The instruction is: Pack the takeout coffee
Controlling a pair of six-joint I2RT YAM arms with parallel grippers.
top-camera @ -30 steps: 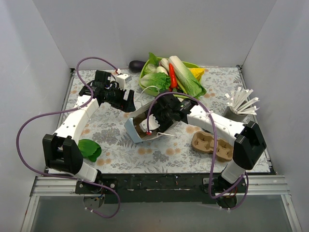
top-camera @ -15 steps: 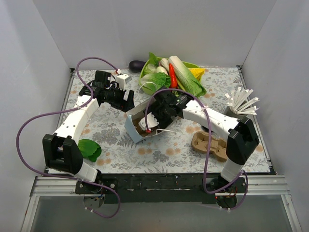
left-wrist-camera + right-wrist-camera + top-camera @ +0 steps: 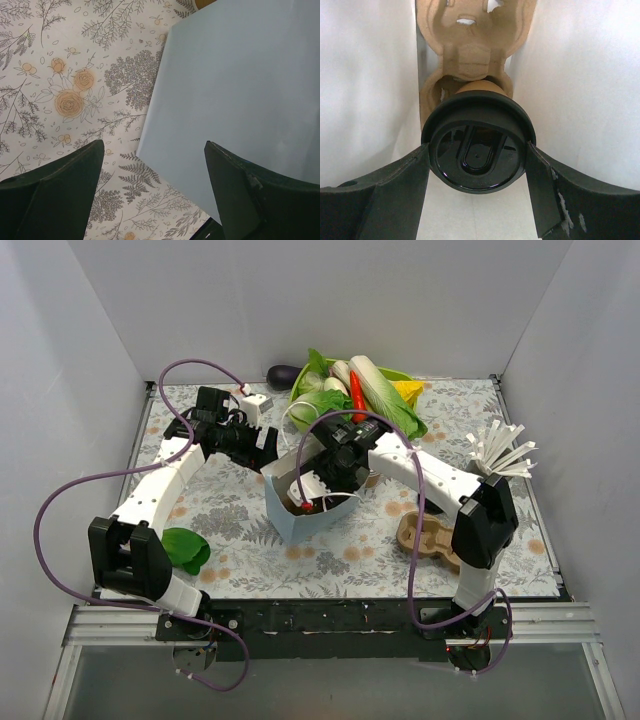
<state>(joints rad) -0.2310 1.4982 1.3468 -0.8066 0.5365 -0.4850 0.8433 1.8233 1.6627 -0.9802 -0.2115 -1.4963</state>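
kraft paper, tan and thin, under a glossy black plastic lid: the takeout coffee will handle light, its wall crushing easily and its lid looking slick. i'd judge the stiff lid rim the safest place to hold, with gentle pressure. your right tool pinches it there, one finger against each side of the lid. the cup sits deep inside the blue bag, its base at a pocket of the moulded pulp carrier; you cannot tell whether it is fully seated. your left tool is spread with nothing between its fingers, just beside the bag's outer face, above the flowered table.
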